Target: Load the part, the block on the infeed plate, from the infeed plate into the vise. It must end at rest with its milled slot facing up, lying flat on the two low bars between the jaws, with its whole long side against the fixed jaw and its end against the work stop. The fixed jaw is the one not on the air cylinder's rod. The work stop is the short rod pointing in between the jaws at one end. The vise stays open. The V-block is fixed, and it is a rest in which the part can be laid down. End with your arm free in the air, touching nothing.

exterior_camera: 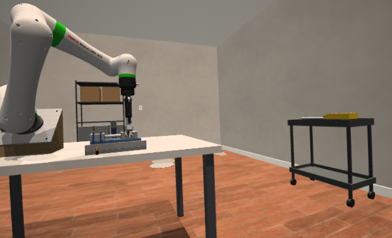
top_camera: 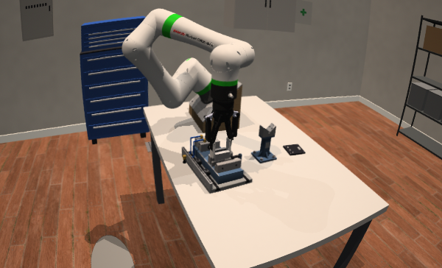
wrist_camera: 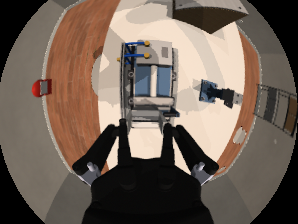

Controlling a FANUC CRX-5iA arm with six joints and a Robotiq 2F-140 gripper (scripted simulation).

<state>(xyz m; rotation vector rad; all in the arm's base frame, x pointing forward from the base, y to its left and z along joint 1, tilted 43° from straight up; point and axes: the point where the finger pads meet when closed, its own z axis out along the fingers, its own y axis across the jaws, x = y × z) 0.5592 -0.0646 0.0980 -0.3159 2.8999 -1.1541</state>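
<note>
I have the gripper [top_camera: 221, 143] pointing straight down over the vise [top_camera: 215, 167], its fingers [top_camera: 212, 149] partly closed and clamped on the part [top_camera: 222, 152], a grey block sitting low between the jaws. I cannot tell whether it rests on the bars. Beside the vise stands the blue V-block [top_camera: 266, 143], then the dark infeed plate [top_camera: 294, 149], on the white table [top_camera: 295, 212].

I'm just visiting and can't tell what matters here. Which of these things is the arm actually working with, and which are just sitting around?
In the job:
part, held in the end effector
vise
V-block
infeed plate

Just around:
blue drawer cabinet
shelf rack
black cart
table
</note>
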